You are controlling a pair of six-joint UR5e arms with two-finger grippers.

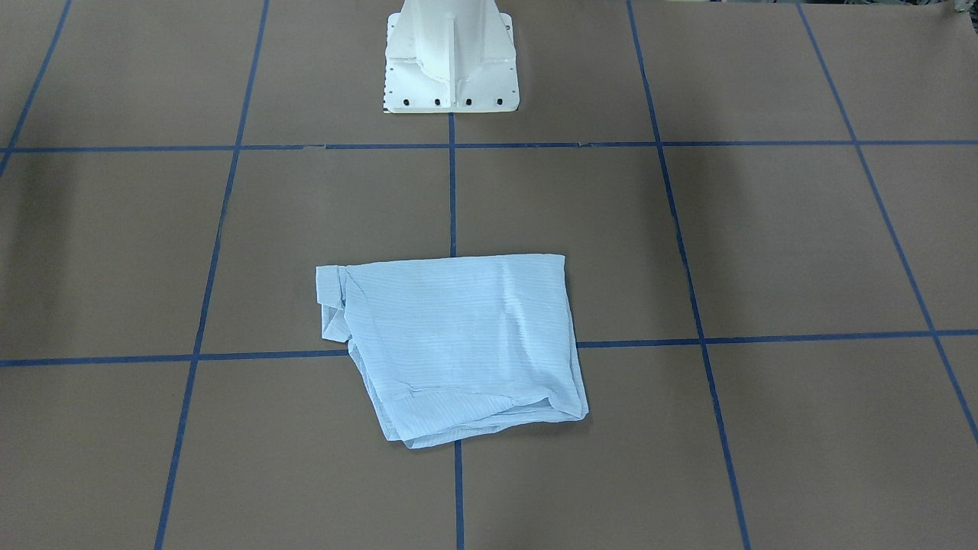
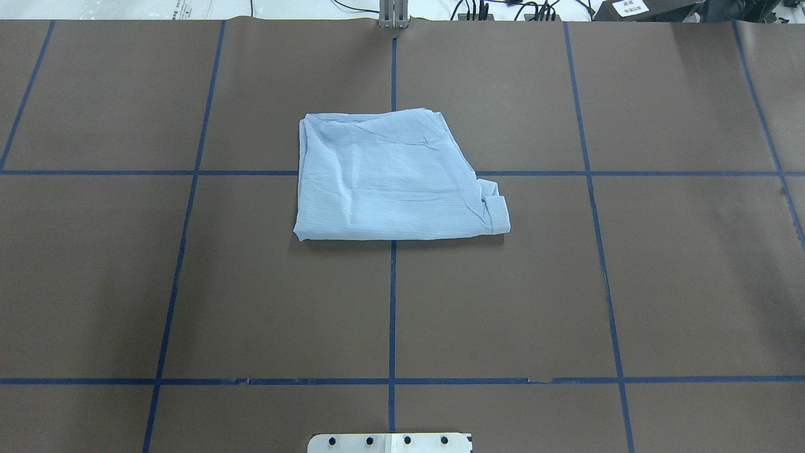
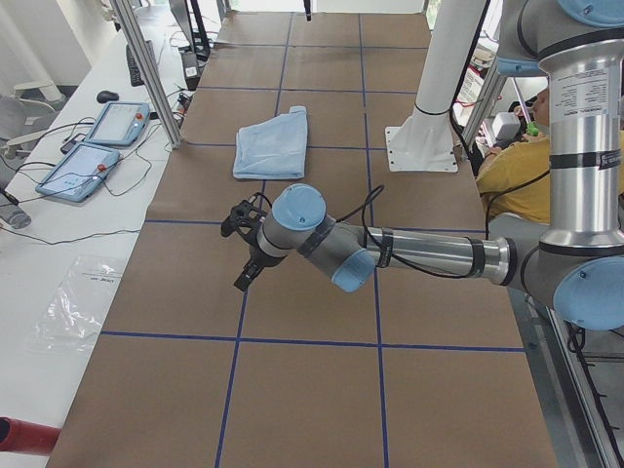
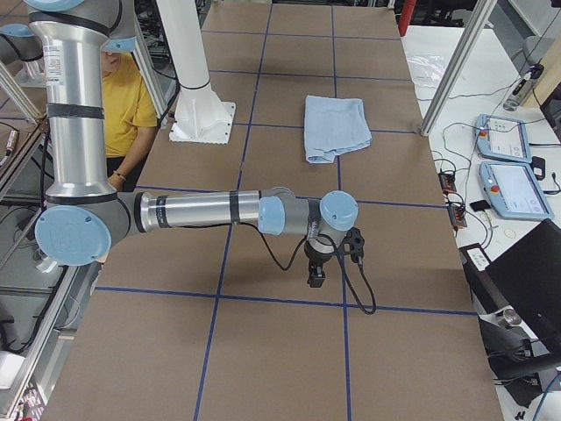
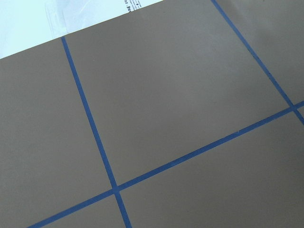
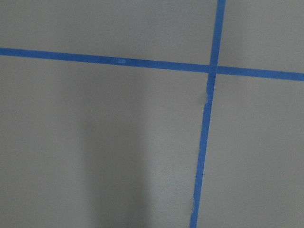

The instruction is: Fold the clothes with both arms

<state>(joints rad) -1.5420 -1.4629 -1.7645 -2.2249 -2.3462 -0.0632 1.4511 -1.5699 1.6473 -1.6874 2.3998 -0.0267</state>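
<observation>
Pale blue striped shirt [image 2: 390,179] lies folded on the brown taped table [image 2: 126,283]; our black left gripper [image 3: 244,276] and right gripper [image 4: 316,279] are both parted.

Left gripper [image 3: 242,281] and right gripper [image 4: 316,279] seen only from table ends, both with jaws open. Folded shirt [image 2: 393,179] hides own lower layers. Pedestal [image 1: 451,61] cut off by top edge; person [image 4: 127,105] in yellow half hidden behind right arm [image 4: 79,105].

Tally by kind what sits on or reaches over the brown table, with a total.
Pale blue folded shirt: 1
Grey metal robot arms: 2, left arm, right arm
White pedestal base: 1
Total: 4
</observation>
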